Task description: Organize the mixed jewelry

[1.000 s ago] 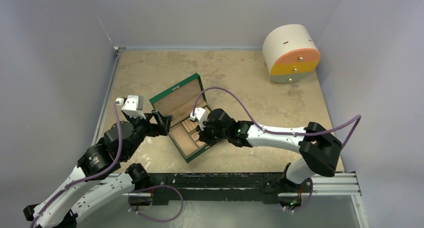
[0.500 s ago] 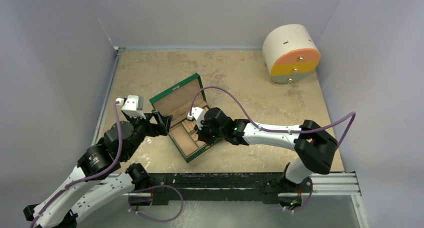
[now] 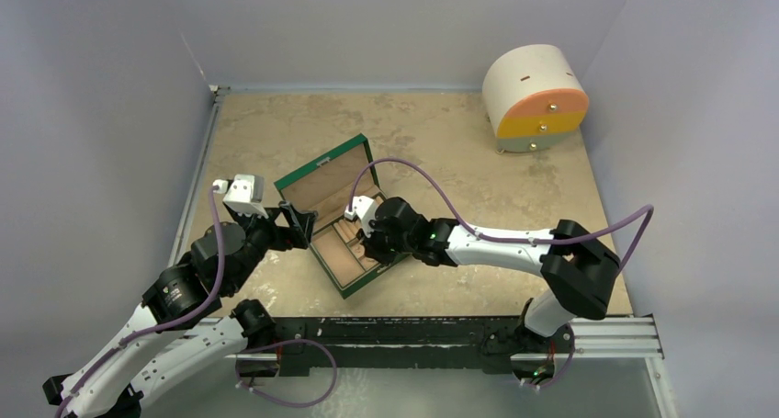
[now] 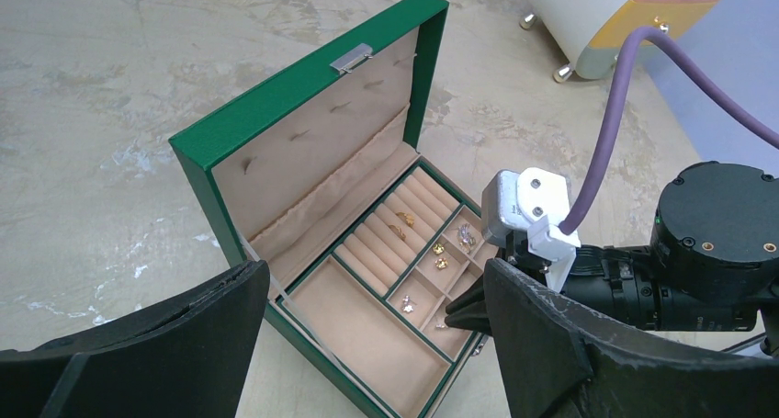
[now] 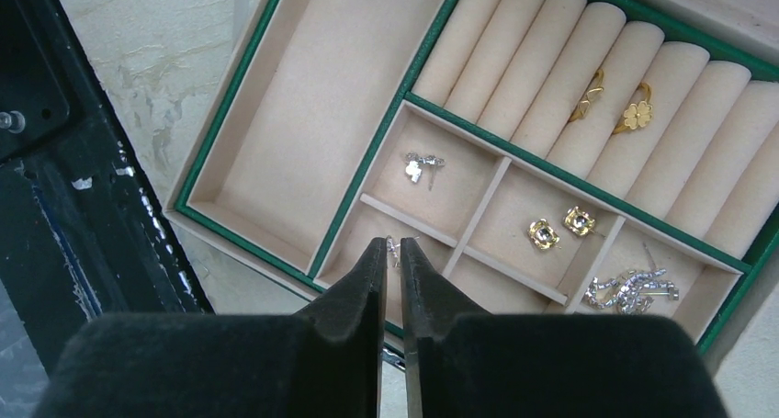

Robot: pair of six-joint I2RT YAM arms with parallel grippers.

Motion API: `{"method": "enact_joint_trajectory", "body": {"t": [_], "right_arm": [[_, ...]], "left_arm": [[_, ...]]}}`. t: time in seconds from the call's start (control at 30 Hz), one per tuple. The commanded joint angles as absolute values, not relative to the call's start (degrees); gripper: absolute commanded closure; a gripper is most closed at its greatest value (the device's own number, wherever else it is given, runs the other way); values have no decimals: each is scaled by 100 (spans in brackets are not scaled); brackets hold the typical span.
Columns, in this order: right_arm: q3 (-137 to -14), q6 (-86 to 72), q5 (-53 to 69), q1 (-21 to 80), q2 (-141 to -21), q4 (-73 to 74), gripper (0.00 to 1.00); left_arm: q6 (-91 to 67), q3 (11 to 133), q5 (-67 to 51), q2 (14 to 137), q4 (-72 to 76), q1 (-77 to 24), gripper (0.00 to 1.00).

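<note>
Right gripper (image 5: 392,248): black fingers nearly together with only a narrow slit between them. Tips point down over the small front compartment of the green hinged box with tan lining (image 4: 303,95). Tiny silver piece (image 5: 397,242) sits right at the tips. Cannot tell whether the fingers touch it or it lies on the lining below.

Other jewelry, read in the right wrist view with the tips as centre:
- Small silver earring (image 5: 418,167) at 12 o'clock, alone in the next small compartment.
- Pair of square gold stud earrings (image 5: 544,232) at 3 o'clock, side by side in one compartment.
- Heap of glittering silver earrings (image 5: 632,289) between 3 and 4 o'clock, in the end compartment.
- Two thin gold rings (image 5: 588,96) at 2 o'clock, seated in neighbouring grooves of the padded ring rolls. One has a clover-shaped top.

Top view: the box stands with its lid raised, a little toward 8 o'clock from the middle of the beige stone-patterned worktop (image 3: 441,142). Right arm reaches in from 3 o'clock. Left gripper (image 3: 299,223) has its jaws spread wide and holds nothing. It is near the box's 9 o'clock side, facing the open tray. Round white cabinet with orange and green drawer fronts (image 3: 536,96) sits at 2 o'clock, well apart from the box.
</note>
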State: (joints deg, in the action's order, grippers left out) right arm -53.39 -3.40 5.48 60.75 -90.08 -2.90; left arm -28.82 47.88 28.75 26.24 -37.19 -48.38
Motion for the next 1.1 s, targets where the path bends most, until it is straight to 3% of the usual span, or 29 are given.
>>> {"method": "enact_joint_trajectory", "body": {"t": [0.0, 0.5, 0.83, 1.07], "right_arm": [[-5432, -291, 445, 6113, -8949, -428, 89], [-5201, -607, -806, 6115, -7804, -448, 80], [-4923, -857, -1889, 6104, -7000, -274, 78], [-4577, -1208, -2086, 6104, -6320, -123, 79]], "left_arm": [[-2795, 4802, 2887, 2650, -3524, -4820, 13], [-2804, 4877, 2939, 2750, -3573, -4819, 14], [-2592, 5660, 4169, 3207, -3668, -4818, 14], [-2209, 6259, 4531, 3884, -3382, -4823, 27]]}}
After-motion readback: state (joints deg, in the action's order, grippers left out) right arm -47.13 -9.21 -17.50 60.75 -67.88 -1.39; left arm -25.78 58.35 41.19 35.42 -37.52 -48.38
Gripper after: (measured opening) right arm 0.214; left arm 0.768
